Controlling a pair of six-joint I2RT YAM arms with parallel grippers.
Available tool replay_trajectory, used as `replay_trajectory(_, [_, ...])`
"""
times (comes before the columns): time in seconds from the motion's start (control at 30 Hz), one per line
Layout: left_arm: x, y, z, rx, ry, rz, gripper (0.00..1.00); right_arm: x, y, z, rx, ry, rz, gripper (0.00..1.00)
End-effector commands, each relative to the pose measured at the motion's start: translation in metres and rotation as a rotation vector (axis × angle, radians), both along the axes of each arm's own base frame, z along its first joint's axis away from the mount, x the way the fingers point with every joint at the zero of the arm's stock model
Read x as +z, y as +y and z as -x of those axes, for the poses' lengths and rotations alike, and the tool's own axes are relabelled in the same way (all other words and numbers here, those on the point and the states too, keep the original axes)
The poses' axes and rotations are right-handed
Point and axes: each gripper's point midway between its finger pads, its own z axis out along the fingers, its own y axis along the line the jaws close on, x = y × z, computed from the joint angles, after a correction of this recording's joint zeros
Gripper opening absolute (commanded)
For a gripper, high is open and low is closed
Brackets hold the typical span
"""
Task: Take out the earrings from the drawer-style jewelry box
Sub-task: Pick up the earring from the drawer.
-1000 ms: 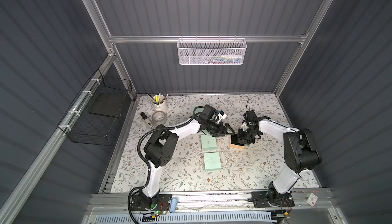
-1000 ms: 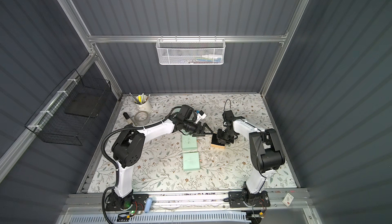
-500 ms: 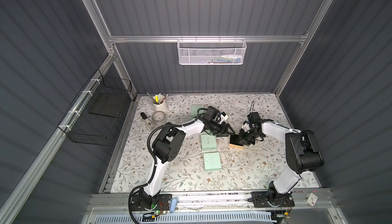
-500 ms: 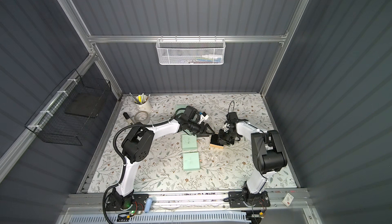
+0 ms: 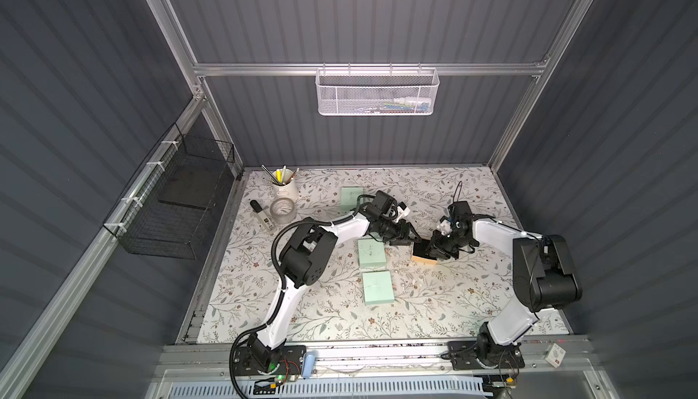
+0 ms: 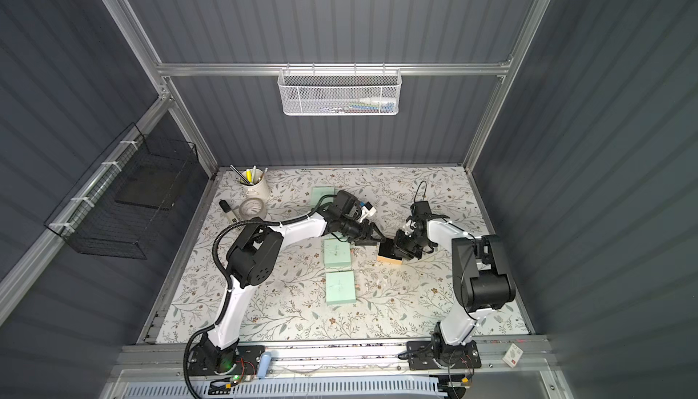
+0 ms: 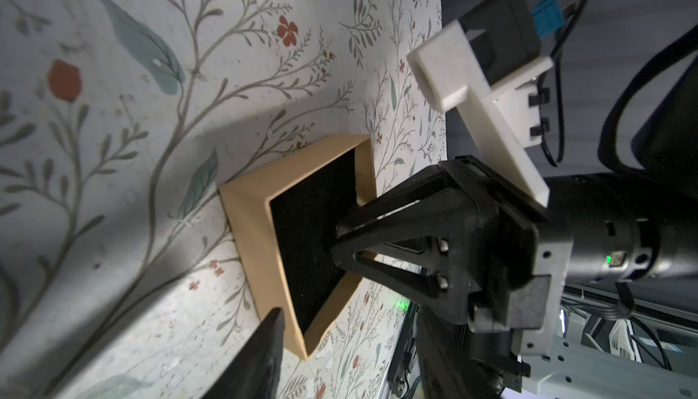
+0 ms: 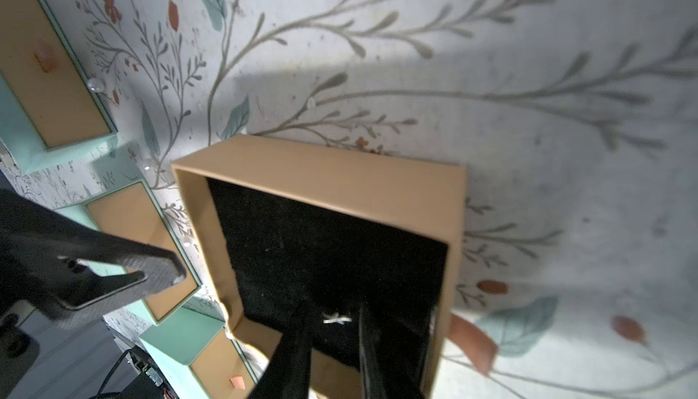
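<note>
My right gripper [image 8: 333,312] sits in the pulled-out drawer [image 8: 321,159], jaws a little apart around one tiny earring [image 8: 336,318] (nothing held yet), so next I squeeze softly and lift.

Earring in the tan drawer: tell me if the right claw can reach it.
Probably yes: the earring lies uncovered on the lining of the drawer, between the open fingers of the right claw.
</note>
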Motion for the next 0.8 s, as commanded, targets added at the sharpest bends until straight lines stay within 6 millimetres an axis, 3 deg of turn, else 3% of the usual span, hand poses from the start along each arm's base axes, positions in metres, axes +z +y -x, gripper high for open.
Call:
replay_trajectory(0.0, [-0.012,-0.007,0.004,-0.025,0.003,-0.031,0.56,0.000,-0.004,0.006,-0.013,0.013,0.010,0.26])
replay_trajectory(0.33, [-0.035,-0.012,0.001,-0.018,0.009,-0.094,0.46,0.002,-0.006,0.006,-0.020,0.009,-0.003,0.26])
replay_trajectory(0.77, [-0.045,-0.014,-0.002,-0.006,0.015,-0.115,0.36,0.008,0.005,0.001,-0.012,-0.018,-0.090,0.27])
